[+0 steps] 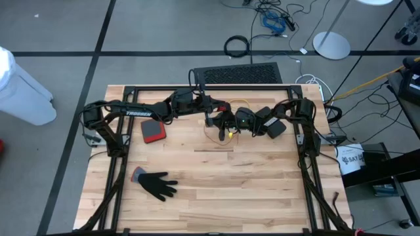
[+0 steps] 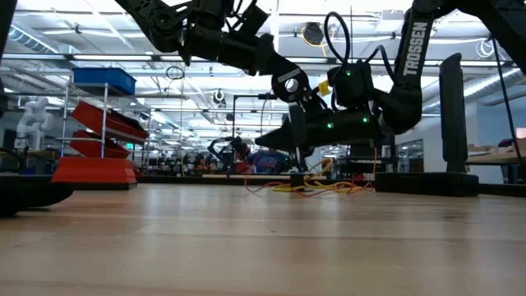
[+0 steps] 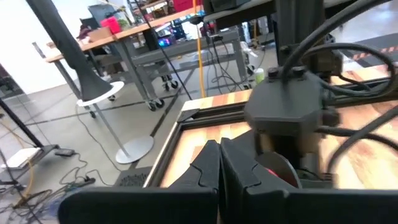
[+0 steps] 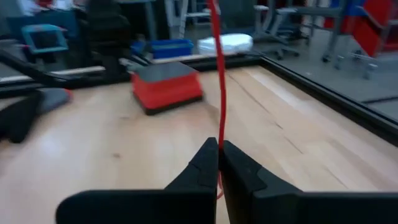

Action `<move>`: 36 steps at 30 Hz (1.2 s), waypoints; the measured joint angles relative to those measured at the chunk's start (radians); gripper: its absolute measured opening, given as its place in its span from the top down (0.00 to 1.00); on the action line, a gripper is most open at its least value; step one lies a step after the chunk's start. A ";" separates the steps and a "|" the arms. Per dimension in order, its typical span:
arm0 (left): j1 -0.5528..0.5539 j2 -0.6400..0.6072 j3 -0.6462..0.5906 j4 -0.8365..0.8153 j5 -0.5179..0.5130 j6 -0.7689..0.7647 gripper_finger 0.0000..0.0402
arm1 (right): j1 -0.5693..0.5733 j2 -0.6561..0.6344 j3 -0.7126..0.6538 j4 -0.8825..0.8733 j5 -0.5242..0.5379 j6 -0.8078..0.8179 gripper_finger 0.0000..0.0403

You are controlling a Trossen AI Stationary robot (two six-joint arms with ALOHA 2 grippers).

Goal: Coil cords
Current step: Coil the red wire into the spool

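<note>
From overhead, both arms meet near the far middle of the wooden table [image 1: 216, 196]. I see the yellow-orange cord [image 1: 222, 134] lying in a loose loop just below the two grippers, not yet coiled. I read this as the gathering stage. The black glove [image 1: 157, 184] and the red block [image 1: 153, 132] sit well apart to the left, so the near half is open room.

At table height, the cord sprawls flat on the wood [image 2: 325, 187] under the arms, with one strand rising to them.

Left wrist: left gripper [image 3: 219, 163] clenched on nothing I can make out; the table's black frame [image 3: 163, 152] is near.

Right wrist: right gripper [image 4: 219, 163] pinches the cord [image 4: 219, 74], which runs taut away. Next I would judge a wrap is needed, keeping tension.
</note>
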 joint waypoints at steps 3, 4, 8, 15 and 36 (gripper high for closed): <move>-0.002 -0.016 0.001 -0.042 0.041 -0.012 1.00 | -0.032 0.000 -0.019 0.003 0.030 0.024 1.00; -0.005 -0.020 0.001 -0.063 0.047 -0.013 1.00 | -0.045 -0.001 -0.028 0.015 0.032 0.036 1.00; -0.003 -0.031 -0.001 -0.146 0.061 -0.012 1.00 | -0.091 -0.007 -0.081 0.081 0.030 0.088 1.00; -0.003 -0.035 -0.001 -0.243 -0.011 0.046 1.00 | -0.130 -0.011 -0.170 0.246 0.018 0.152 1.00; 0.036 -0.013 0.000 -0.323 -0.259 0.286 1.00 | -0.096 -0.095 -0.195 0.348 -0.068 0.202 1.00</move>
